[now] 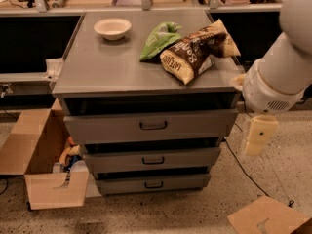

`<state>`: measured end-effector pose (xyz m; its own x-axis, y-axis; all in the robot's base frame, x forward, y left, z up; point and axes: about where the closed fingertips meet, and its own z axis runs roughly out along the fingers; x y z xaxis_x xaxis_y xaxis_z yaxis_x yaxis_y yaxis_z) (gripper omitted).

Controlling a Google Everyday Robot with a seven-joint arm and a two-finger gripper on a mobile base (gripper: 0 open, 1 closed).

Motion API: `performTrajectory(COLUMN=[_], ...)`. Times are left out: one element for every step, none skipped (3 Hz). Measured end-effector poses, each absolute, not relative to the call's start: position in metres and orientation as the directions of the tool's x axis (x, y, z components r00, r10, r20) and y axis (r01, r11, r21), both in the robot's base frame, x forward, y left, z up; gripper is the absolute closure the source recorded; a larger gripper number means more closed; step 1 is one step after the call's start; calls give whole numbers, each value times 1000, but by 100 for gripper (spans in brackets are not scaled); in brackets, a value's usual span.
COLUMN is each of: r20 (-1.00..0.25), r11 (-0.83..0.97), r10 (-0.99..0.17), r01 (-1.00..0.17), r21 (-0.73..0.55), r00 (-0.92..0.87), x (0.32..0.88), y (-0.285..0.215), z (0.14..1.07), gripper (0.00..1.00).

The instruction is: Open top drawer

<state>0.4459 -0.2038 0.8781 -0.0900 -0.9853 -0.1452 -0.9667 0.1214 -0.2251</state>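
The end effector [257,135], grip state untellable, hangs beyond the desk [112,67] right edge; it might miss the top drawer [97,126] handle [153,125].

Top drawer [150,132] matt grey metal; pincer [256,135], smooth cream plastic, right of it.
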Motion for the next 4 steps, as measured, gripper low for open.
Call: performTrajectory(r20=[-158,-187,-221,-224], r11=[73,45,41,67], r10=[-987,-982,-975,-974], r01=[-979,-984,-984,-984], r21=[-191,-173,-171,-162], r00=[-43,-12,-2,-30], x=[446,455,473,533], y=[-199,-194,-190,-188], z=[827,789,759,704], gripper=[0,0,0,0])
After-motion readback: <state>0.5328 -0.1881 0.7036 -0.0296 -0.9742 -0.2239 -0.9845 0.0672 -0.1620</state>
